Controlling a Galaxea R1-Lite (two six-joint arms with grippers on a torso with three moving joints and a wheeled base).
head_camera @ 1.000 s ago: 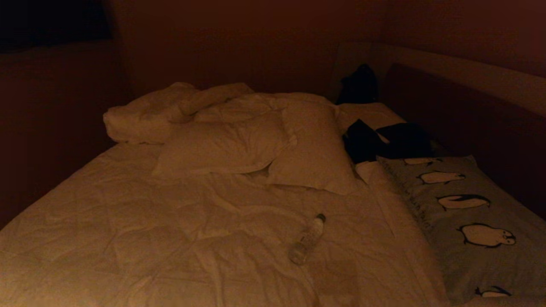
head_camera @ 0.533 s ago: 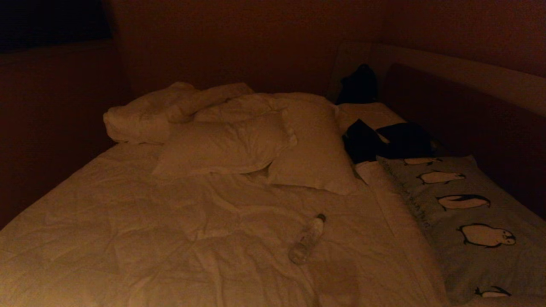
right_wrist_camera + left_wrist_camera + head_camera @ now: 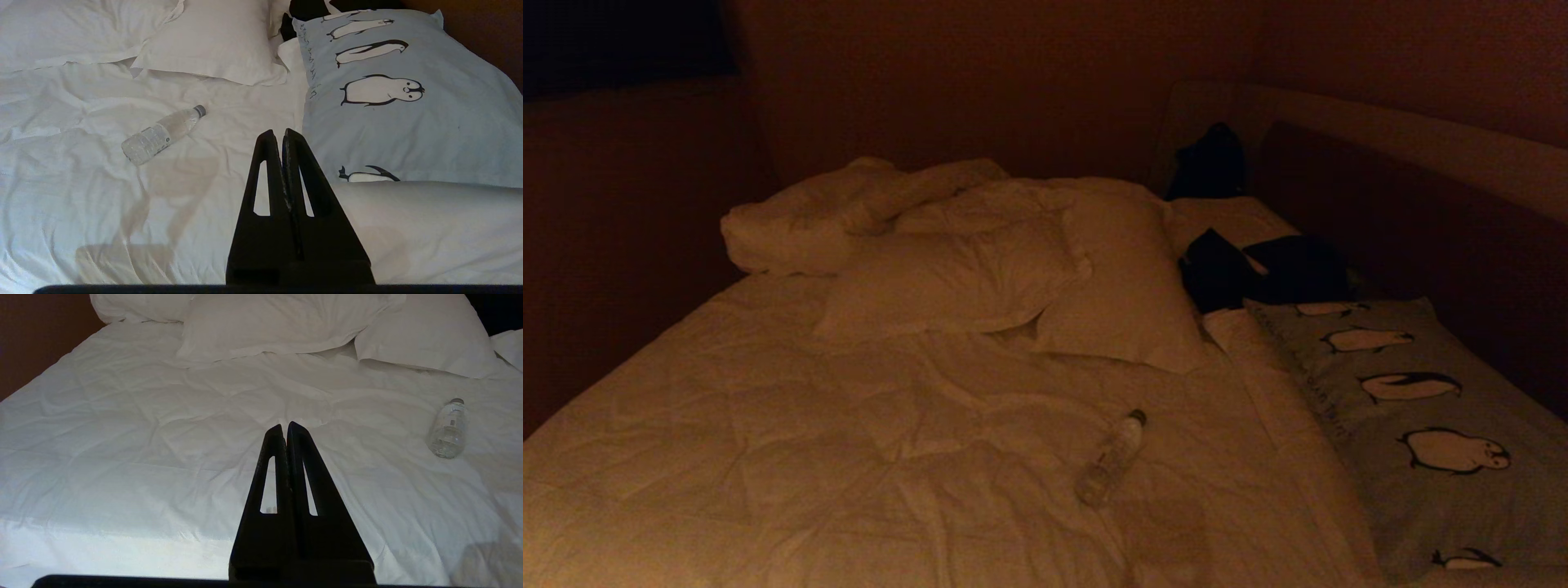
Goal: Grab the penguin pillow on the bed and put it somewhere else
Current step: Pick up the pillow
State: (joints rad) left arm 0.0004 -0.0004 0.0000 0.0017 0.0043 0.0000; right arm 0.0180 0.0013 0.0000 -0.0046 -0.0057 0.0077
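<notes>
The penguin pillow (image 3: 1413, 425) (image 3: 408, 106), light grey-blue with a row of black-and-white penguins, lies along the right side of the bed (image 3: 849, 457), beside the headboard. A fold of white bedding covers its near end in the right wrist view. My right gripper (image 3: 281, 132) is shut and empty, held short of the pillow's near left edge. My left gripper (image 3: 285, 426) is shut and empty over the duvet (image 3: 143, 449) in the middle of the bed. Neither arm shows in the head view.
A clear plastic water bottle (image 3: 1111, 457) (image 3: 161, 134) (image 3: 447, 430) lies on the duvet left of the penguin pillow. Plain white pillows (image 3: 956, 282) and bunched bedding sit at the far end. Dark clothing (image 3: 1258, 269) lies just beyond the penguin pillow. The padded headboard (image 3: 1421, 147) runs along the right.
</notes>
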